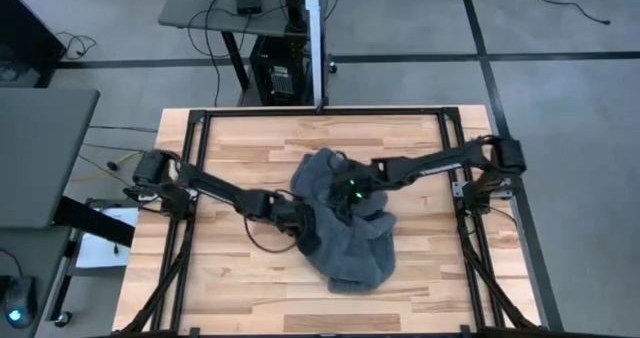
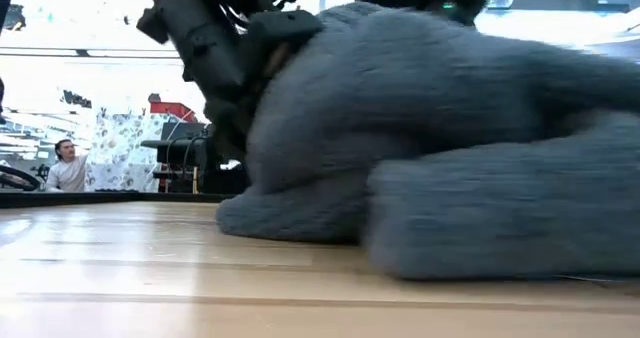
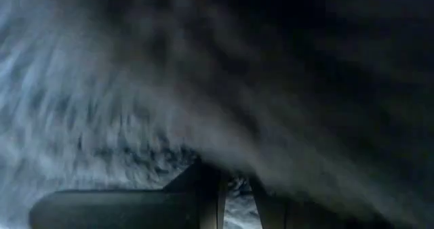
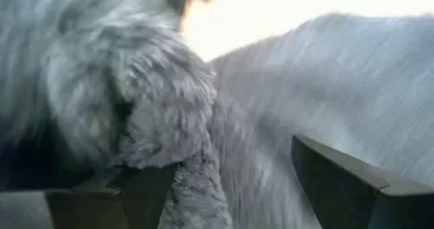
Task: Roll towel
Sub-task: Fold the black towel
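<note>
Lying bunched in a rumpled heap near the middle of the pale wooden slatted table (image 1: 230, 278) is the large dark grey, soft terry-cloth towel (image 1: 345, 228), nowhere near a neat roll yet. The left gripper (image 3: 234, 195) is pinching a thin fold of that cloth, its jaws nearly together with pile showing between them, at the heap's left edge. The right gripper (image 4: 237, 181) is standing with its jaws wide apart, a fat lump of towel sitting between them but not squeezed, on top of the heap.

The likely trouble: the left pinch is taking so little fabric that a pull could be slipping it free. The right jaws, closing here, could be catching several layers at once, dragging the whole bundle instead of turning one edge. With no flat edge showing, any rolling risks becoming a lopsided wad.
</note>
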{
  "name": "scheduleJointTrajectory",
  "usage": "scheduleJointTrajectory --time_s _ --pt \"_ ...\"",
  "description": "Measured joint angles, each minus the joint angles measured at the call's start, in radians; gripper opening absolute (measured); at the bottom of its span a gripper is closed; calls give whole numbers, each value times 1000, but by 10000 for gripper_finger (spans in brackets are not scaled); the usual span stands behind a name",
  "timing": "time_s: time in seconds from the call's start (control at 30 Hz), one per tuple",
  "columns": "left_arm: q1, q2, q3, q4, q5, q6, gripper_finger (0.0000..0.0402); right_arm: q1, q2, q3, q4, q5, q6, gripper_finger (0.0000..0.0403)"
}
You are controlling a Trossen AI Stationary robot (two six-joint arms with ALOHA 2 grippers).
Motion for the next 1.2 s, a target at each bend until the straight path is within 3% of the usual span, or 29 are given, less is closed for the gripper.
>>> scheduleJointTrajectory --time_s 0.07,0.13,0.27,0.47,0.57,0.7,0.83,0.97,1.1,1.2 --pt "-9 68 2 122 -9 -21 40 -12 30 72 23 -48 -40 286" --pt "-8 115 3 183 -10 -35 40 2 52 127 19 -169 -90 286" --pt "-6 117 6 119 -17 -61 40 52 75 170 -79 -277 -210 286" --pt "-10 -28 -1 -104 9 -34 40 56 41 193 -149 -278 -269 286" --pt "-15 -136 0 -225 -8 -33 40 7 -33 231 -276 -262 -271 286" --pt "-15 -249 0 -415 -63 -31 40 -86 -146 245 -486 -162 -296 286" --pt "-20 -315 -14 -541 -151 -48 40 -170 -217 135 -658 -124 -232 286" --pt "-23 -303 -62 -534 -169 -59 40 -171 -286 -92 -641 -121 -98 286" --pt "-24 -245 -114 -409 -169 -95 40 -107 -311 -291 -507 -123 59 286" --pt "-21 -173 -139 -240 -169 -72 40 -78 -291 -389 -246 -112 165 286"
